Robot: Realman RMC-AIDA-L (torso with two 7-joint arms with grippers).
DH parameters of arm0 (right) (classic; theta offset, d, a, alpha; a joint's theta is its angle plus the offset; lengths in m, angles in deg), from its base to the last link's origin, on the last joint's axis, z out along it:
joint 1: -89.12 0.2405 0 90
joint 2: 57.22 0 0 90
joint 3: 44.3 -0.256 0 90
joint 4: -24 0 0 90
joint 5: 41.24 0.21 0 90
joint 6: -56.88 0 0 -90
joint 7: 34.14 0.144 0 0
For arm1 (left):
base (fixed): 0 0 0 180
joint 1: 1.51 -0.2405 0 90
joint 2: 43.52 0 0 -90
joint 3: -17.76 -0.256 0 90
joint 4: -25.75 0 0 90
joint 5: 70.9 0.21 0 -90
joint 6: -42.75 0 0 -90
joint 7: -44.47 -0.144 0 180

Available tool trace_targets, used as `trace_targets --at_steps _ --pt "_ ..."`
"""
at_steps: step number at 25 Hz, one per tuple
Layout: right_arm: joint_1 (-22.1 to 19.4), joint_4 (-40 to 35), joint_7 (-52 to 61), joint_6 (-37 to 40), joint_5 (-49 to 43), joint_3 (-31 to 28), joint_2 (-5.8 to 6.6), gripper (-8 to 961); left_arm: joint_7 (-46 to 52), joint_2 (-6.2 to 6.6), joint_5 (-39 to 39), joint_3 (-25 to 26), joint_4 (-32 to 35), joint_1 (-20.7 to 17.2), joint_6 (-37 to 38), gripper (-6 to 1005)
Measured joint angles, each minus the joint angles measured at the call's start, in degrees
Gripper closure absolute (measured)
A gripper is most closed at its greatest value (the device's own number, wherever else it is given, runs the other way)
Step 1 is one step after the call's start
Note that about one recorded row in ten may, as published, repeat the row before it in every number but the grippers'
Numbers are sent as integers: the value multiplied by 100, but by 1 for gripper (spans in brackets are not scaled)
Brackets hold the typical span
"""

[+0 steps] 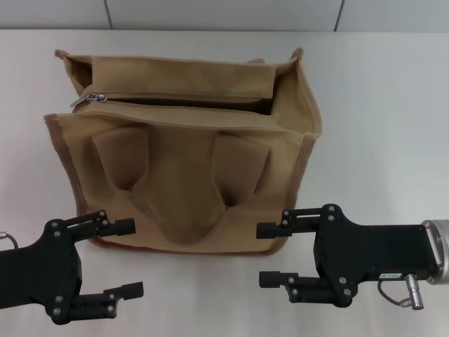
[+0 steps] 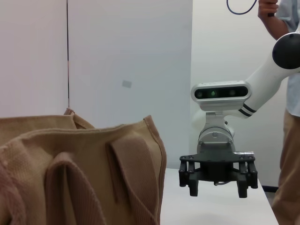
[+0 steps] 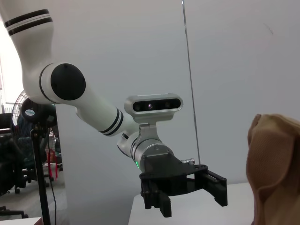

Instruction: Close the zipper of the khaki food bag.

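We see the left hand (image 1: 128, 258) and right hand (image 1: 270, 254) low over the white tabletop (image 1: 379, 105), fingers apart, holding nothing, just in front of the khaki food bag (image 1: 186, 203). The bag stands upright behind them. Its zipper (image 1: 175, 98) lies open, the silver slider (image 1: 96, 97) at the left end.
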Motion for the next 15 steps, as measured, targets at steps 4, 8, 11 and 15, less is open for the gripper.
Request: trace_targets --at_steps 4,8,11,15 --pt "-14 13 -7 0 0 3 -5 379 -5 -6 0 0 -7 -1 -1 218" --pt "-56 15 -9 -4 0 3 -12 378 -11 -17 0 0 -29 3 -19 220" --pt "-76 16 -11 7 0 4 -12 378 -13 -26 0 9 -36 13 -24 222" --pt "-80 29 -13 40 1 12 -11 378 -20 -50 -2 285 -49 13 -36 225"
